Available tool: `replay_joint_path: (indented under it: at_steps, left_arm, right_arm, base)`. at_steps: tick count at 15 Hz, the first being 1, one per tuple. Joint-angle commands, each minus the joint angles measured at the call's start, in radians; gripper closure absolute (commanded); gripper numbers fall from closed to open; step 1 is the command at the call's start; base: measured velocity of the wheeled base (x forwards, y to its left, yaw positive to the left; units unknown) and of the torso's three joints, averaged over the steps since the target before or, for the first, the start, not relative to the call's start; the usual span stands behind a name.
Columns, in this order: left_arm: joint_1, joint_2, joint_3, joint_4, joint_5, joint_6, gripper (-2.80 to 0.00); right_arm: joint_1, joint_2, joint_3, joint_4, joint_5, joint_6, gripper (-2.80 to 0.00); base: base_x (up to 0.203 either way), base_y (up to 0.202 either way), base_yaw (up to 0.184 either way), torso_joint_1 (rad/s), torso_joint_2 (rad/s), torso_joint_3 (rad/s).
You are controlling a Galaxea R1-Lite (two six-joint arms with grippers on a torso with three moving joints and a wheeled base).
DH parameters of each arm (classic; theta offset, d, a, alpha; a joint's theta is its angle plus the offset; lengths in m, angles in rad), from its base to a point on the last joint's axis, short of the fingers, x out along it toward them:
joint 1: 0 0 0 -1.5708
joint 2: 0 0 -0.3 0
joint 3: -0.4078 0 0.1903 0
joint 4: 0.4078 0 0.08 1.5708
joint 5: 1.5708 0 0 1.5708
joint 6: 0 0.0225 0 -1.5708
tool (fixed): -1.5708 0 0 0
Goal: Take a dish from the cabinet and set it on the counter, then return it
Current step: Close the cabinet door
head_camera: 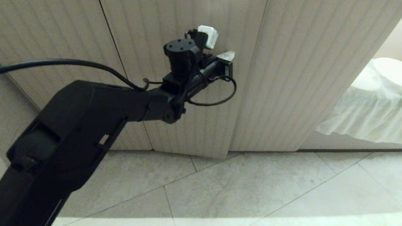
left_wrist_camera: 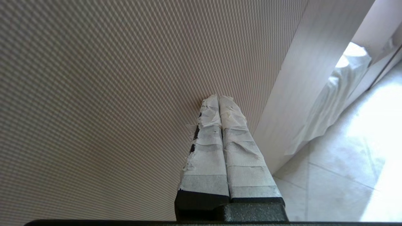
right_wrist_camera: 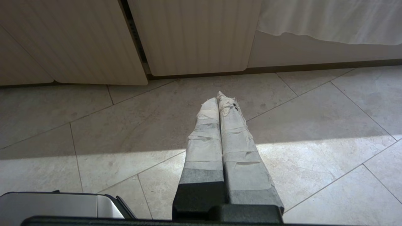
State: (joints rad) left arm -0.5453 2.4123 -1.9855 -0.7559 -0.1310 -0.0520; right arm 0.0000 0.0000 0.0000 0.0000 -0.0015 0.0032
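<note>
The cabinet (head_camera: 151, 14) fills the head view as pale fluted doors, and none of its inside shows. My left arm reaches out to the middle door, and the left gripper (head_camera: 228, 55) is shut and empty. In the left wrist view its taped fingertips (left_wrist_camera: 219, 97) lie close against the fluted door (left_wrist_camera: 94, 94), near that door's right edge. My right gripper (right_wrist_camera: 218, 95) is shut with nothing in it and hangs parked over the tiled floor, pointing at the bottom of the cabinet doors (right_wrist_camera: 194, 34). The dish and the counter are out of view.
To the right of the cabinet stands something draped in a white cloth (head_camera: 379, 110), with rounded white shapes (head_camera: 401, 74) on top. Pale floor tiles (head_camera: 270, 199) run in front of the cabinet. A silver part of my base (right_wrist_camera: 62, 204) shows beside the right gripper.
</note>
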Motion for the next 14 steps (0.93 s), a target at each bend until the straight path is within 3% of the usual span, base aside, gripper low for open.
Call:
replay_joint_path:
  at_steps: [1, 8, 12, 14]
  left_arm:
    - [-0.001, -0.005, -0.003, -0.008, 0.000, 0.017, 0.00]
    - [0.004, -0.172, 0.087, 0.003, 0.006, 0.054, 0.00]
    - [0.028, -0.353, 0.329, 0.004, 0.011, 0.053, 0.00]
    - [0.055, -0.473, 0.507, 0.006, 0.011, 0.049, 0.00]
  right_arm:
    - [0.000, 0.000, 0.000, 0.000, 0.000, 0.000, 0.00]
    - [0.000, 0.000, 0.000, 0.000, 0.000, 0.000, 0.00]
    - [0.000, 0.000, 0.000, 0.000, 0.000, 0.000, 0.00]
    - [0.000, 0.000, 0.000, 0.000, 0.000, 0.000, 0.00]
  base:
    - [0.000, 0.000, 0.000, 0.000, 0.00, 0.000]
    - [0.000, 0.000, 0.000, 0.000, 0.00, 0.000]
    - [0.000, 0.000, 0.000, 0.000, 0.00, 0.000]
    - [0.000, 0.000, 0.000, 0.000, 0.00, 0.000]
